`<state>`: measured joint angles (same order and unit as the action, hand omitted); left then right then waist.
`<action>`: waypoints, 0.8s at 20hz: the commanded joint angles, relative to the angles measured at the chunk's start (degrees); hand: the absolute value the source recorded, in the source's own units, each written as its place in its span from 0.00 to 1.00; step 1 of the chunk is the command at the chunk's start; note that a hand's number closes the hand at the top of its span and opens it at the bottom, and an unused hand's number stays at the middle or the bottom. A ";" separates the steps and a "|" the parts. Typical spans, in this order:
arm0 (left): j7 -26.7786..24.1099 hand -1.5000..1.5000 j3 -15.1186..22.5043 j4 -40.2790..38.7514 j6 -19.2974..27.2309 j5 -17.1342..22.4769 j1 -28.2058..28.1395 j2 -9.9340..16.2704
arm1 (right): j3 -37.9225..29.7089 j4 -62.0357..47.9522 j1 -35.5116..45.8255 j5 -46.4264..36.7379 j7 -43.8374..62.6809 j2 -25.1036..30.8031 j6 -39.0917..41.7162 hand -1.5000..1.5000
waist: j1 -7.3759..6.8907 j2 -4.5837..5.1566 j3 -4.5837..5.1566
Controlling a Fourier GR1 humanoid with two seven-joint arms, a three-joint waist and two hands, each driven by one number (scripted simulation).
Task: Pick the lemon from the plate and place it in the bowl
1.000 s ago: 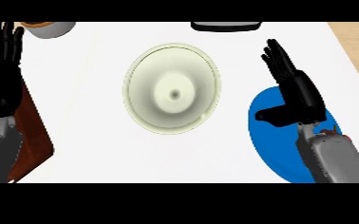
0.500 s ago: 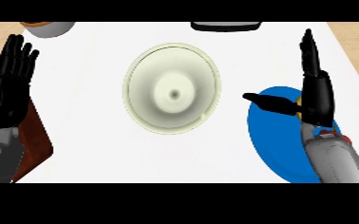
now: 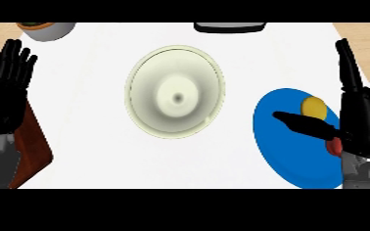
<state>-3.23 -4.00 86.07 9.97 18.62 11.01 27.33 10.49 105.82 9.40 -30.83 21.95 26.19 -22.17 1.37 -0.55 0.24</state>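
Yellow and round, the small lemon (image 3: pixel 313 106) lies on the upper right part of the flat blue round plate (image 3: pixel 289 147), at the counter's right side. The right hand (image 3: pixel 352 103) stands over the plate's right edge with its black fingers straight and pointing away from the robot, its thumb stretched out to the left just below the lemon; it is released and grasps nothing. The lemon sits in the crook between those fingers and the thumb, just left of the palm, so the grasp looks to need only a short move leftward and down, then a closing of fingers round the fruit. No long axis can be made out on the lemon. Well apart to the left, near the counter's middle, lies the pale cream round bowl (image 3: pixel 176 91), the goal. The left hand (image 3: pixel 14 85) rests open at the left edge, fingers up, far from the lemon, so the right hand is clearly the nearer 1.
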 commanded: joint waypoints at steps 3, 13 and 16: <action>0.68 0.50 0.01 -0.59 1.92 -1.27 1.54 -0.75 | -1.09 11.30 -2.75 0.34 20.03 10.26 17.86 0.00 | 1.62 -0.20 0.07; 1.38 0.50 -0.13 -0.44 -0.44 -0.66 2.09 -1.33 | -5.69 16.28 3.04 21.46 38.91 19.31 43.55 0.00 | -1.46 0.52 -0.15; 1.01 0.50 0.69 1.63 0.08 -1.95 -0.42 -2.87 | -10.31 17.06 0.30 26.57 39.39 20.66 46.27 0.00 | -1.20 0.42 -0.21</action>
<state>-4.16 -4.11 85.69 9.25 17.38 10.93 25.71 4.03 122.37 8.74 -10.71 55.68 45.07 17.26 0.54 -0.19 0.11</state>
